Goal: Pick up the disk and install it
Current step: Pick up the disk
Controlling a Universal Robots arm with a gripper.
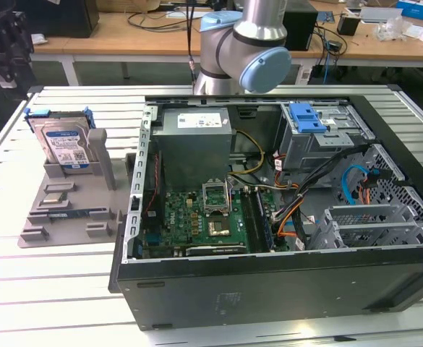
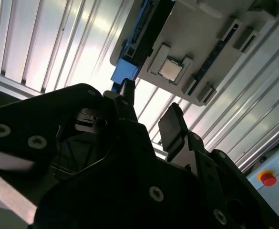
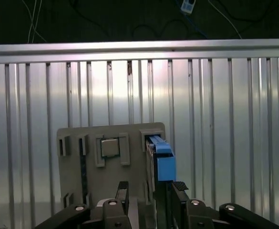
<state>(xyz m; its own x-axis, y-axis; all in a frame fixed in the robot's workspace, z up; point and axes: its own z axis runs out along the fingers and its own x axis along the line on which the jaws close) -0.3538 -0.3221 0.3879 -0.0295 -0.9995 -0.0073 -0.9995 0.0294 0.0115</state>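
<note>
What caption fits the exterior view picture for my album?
Disk stands upright in grey holder beside the open computer case.

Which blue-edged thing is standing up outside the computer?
The disk, standing on edge in the grey holder at the exterior view's left. The other blue piece, the latch, sits inside the computer case.

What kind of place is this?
Probably a robotics lab or workshop: a robot arm stands behind an opened computer case on a slatted metal table, with cable-strewn wooden workbenches beyond.
</note>
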